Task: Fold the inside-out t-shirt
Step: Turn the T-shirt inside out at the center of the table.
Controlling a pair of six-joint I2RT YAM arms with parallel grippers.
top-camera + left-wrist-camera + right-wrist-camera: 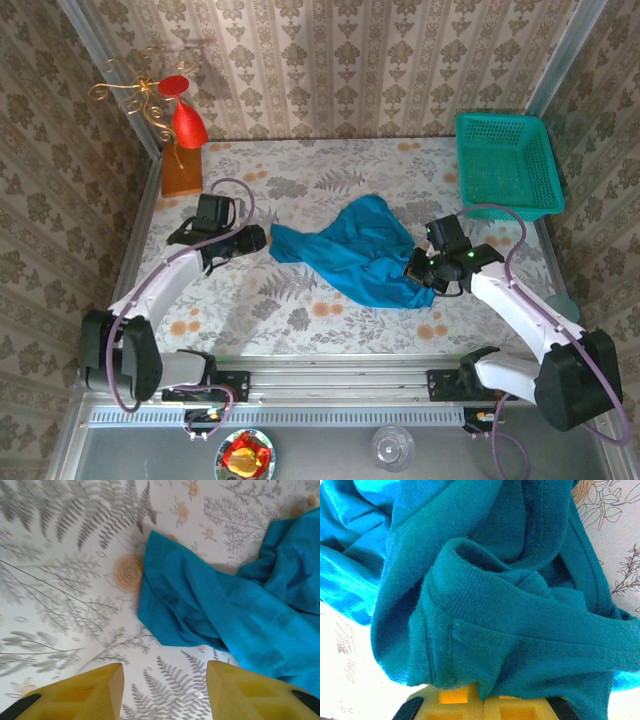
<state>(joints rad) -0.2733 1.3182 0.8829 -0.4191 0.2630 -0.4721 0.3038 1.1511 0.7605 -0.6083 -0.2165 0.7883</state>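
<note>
The teal-blue t-shirt (360,250) lies crumpled in the middle of the floral table. In the left wrist view its edge (210,605) lies just ahead of my left gripper (165,685), which stands open with bare table between its yellow fingers (95,690). From above, the left gripper (258,238) sits just off the shirt's left corner, apart from it. My right gripper (418,272) is at the shirt's right end, shut on a fold of ribbed cloth (510,630). That cloth drapes over its closed yellow fingers (450,702), around the right gripper (482,700).
A green mesh basket (505,165) stands at the back right corner. A wooden stand with a red ornament (182,150) is at the back left. Wallpapered walls enclose the table (300,310).
</note>
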